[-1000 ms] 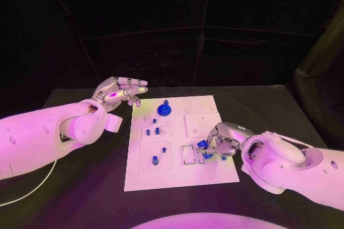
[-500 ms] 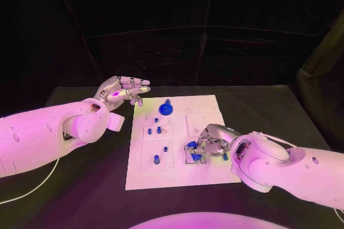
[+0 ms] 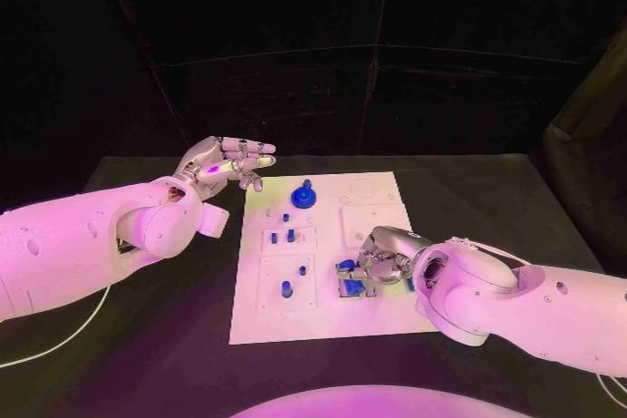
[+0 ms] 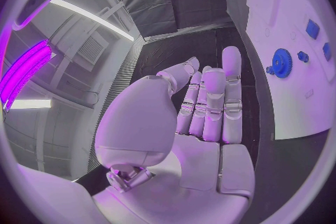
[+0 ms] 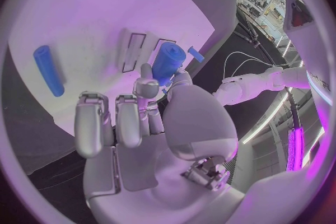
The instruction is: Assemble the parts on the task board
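Your right hand [image 3: 383, 257] is low over the near right part of the task board [image 3: 372, 314], fingers curled in and pinching a blue cylindrical part [image 5: 168, 61] between thumb and a fingertip; the other fingers [image 5: 89, 123] hang loosely beside it. In the head view that part [image 3: 351, 266] sits right at the rectangular slots near the board's near right section; you can't tell whether it touches the board. A second blue part [image 5: 48, 70] lies flat on the board, apart from the hand. Your left hand [image 3: 219, 167] hovers off the board's far left corner, above the black table [image 3: 130, 364], holding nothing, fingers [image 4: 210, 103] straight and close together. The blue gear [image 3: 303, 198] stands at the board's far end, small blue pegs [image 3: 280, 238] in the left column.
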Controlling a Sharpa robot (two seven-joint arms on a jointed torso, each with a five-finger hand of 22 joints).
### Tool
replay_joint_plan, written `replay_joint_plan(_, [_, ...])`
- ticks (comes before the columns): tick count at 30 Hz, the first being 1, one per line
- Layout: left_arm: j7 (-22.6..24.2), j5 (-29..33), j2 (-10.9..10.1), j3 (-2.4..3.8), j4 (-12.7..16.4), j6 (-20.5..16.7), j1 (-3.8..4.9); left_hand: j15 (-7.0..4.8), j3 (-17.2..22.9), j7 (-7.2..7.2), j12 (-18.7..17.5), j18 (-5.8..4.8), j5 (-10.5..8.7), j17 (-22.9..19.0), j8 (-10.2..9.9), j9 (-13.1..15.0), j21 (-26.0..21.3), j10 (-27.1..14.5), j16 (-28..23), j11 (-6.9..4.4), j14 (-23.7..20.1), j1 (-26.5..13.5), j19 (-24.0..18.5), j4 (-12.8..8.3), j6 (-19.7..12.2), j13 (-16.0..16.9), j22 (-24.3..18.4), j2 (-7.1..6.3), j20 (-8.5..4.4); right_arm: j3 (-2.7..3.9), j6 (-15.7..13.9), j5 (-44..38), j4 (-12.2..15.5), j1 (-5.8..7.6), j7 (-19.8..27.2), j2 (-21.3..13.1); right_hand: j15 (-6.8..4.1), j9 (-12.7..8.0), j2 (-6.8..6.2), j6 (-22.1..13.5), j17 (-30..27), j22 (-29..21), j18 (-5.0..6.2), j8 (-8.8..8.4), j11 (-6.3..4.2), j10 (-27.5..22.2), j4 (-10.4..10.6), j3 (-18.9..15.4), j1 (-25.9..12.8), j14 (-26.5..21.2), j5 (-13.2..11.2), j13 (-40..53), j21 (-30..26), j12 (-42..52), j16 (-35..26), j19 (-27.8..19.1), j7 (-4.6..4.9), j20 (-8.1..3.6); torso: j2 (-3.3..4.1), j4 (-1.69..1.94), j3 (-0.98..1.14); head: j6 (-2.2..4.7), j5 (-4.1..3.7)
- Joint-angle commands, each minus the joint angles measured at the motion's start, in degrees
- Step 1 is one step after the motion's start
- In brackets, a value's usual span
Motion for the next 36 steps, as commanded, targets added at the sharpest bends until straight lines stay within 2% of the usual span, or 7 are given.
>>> replay_joint_plan(1, [0.2,0.2,0.0,0.05,0.1,0.6,0.11,0.06,-0.3,0.42,0.3,0.83,-0.11,-0.1,0.3,-0.1,-0.4,-0.3,-0.2,0.14,-0.5,0.2,-0.2,0.0,-0.1,-0.1,-0.1,0.43,0.15,-0.06,1.6,-2.1,-0.1,0.00,-0.5,0.1,-0.53,0.3,0.01,0.2,-0.1,7.7,-1.12,-0.46,-0.01,0.3,0.0,-0.8,-1.0,3.1,-2.7,0.0,0.1,-0.5,-0.1,0.6,0.41,-0.28,-0.05,0.00,0.01,-0.16,-0.01])
replay_joint_plan(5, [0.2,0.2,0.0,0.05,0.1,0.6,0.11,0.06,-0.3,0.42,0.3,0.83,-0.11,-0.1,0.3,-0.1,-0.4,-0.3,-0.2,0.14,-0.5,0.2,-0.2,0.0,-0.1,-0.1,-0.1,0.43,0.15,-0.06,1.7,-4.0,-0.3,0.01,-0.6,0.1,-0.44,0.9,-0.79,0.1,-0.9,7.2,-1.01,-0.94,0.09,0.0,0.0,-2.7,-4.1,2.9,-12.8,-0.3,-0.2,-1.9,-0.6,0.2,0.49,-0.25,-0.03,-0.07,0.02,-0.14,0.03])
replay_joint_plan(8, [0.2,0.2,0.0,0.05,0.2,0.6,0.11,0.06,-0.3,0.42,0.3,0.83,-0.11,-0.1,0.3,-0.1,-0.4,-0.3,-0.2,0.14,-0.5,0.2,-0.2,0.0,-0.1,-0.1,-0.1,0.43,0.15,-0.06,1.6,-5.4,-0.4,0.01,-0.7,0.1,-0.25,1.4,-4.80,-0.3,-1.5,6.8,-0.90,-1.42,0.13,-0.4,0.3,-0.8,-7.9,2.7,-18.7,-0.9,-0.5,-3.3,-1.1,-0.1,0.82,-0.14,-0.06,-0.07,0.01,-0.17,-0.06])
replay_joint_plan(14, [0.2,0.2,-0.1,0.05,0.2,0.6,0.11,0.07,-0.4,0.45,0.4,0.84,-0.11,-0.2,0.3,-0.1,-0.4,-0.4,-0.2,0.17,-0.5,0.3,-0.2,0.0,-0.2,-0.1,-0.1,0.44,0.17,-0.06,0.7,-7.2,-0.2,0.01,-0.6,0.1,-0.20,1.8,-11.05,-0.8,-2.4,6.3,-0.76,-2.10,0.46,-1.7,0.5,3.0,-12.3,2.6,-18.8,-3.5,-0.9,-7.4,-1.7,-0.5,0.93,-0.06,-0.02,-0.06,0.04,-0.07,-0.13])
replay_joint_plan(26, [0.2,0.2,-0.2,0.05,0.1,0.7,0.11,0.07,-0.4,0.45,0.4,0.84,-0.11,-0.2,0.3,-0.1,-0.4,-0.4,-0.2,0.17,-0.5,0.3,-0.2,0.0,-0.2,-0.1,-0.1,0.44,0.17,-0.06,0.5,-6.7,1.9,-0.01,1.2,-2.1,-0.05,2.8,-8.13,-0.9,-2.2,6.4,-0.77,-2.67,0.56,-1.4,-2.7,6.6,2.2,2.7,-17.0,-3.2,-1.0,-8.3,-1.9,-0.5,1.07,0.16,-0.06,-0.09,0.05,-0.16,-0.14])
replay_joint_plan(32, [0.2,0.2,-0.2,0.04,0.0,0.7,0.10,0.07,-0.4,0.45,0.4,0.84,-0.11,-0.2,0.3,-0.1,-0.4,-0.4,-0.2,0.17,-0.5,0.3,-0.2,0.0,-0.2,-0.1,-0.1,0.44,0.17,-0.03,-5.0,-2.9,3.8,0.03,4.0,-7.0,0.20,2.9,-6.51,-2.3,-2.2,6.4,-0.77,-3.88,0.93,-1.6,-0.9,5.2,2.0,2.7,-10.2,-3.3,-1.1,-9.1,-2.0,-0.5,1.56,0.33,-0.12,-0.19,0.08,0.00,-0.63])
replay_joint_plan(36, [0.1,0.2,-0.1,0.03,-0.1,0.7,0.09,0.07,-0.4,0.45,0.4,0.84,-0.11,-0.2,0.3,-0.1,-0.4,-0.4,-0.2,0.17,-0.5,0.3,-0.2,0.0,-0.2,-0.1,-0.1,0.44,0.17,-0.02,-4.8,-1.2,4.9,0.09,6.0,-11.1,0.46,2.8,-5.46,-3.3,-2.2,6.2,-0.73,-4.86,1.25,-1.9,-1.1,5.0,3.7,2.7,-5.4,-3.4,-1.2,-9.8,-2.1,-0.6,1.97,0.58,-0.08,-0.20,0.01,0.23,-1.12])
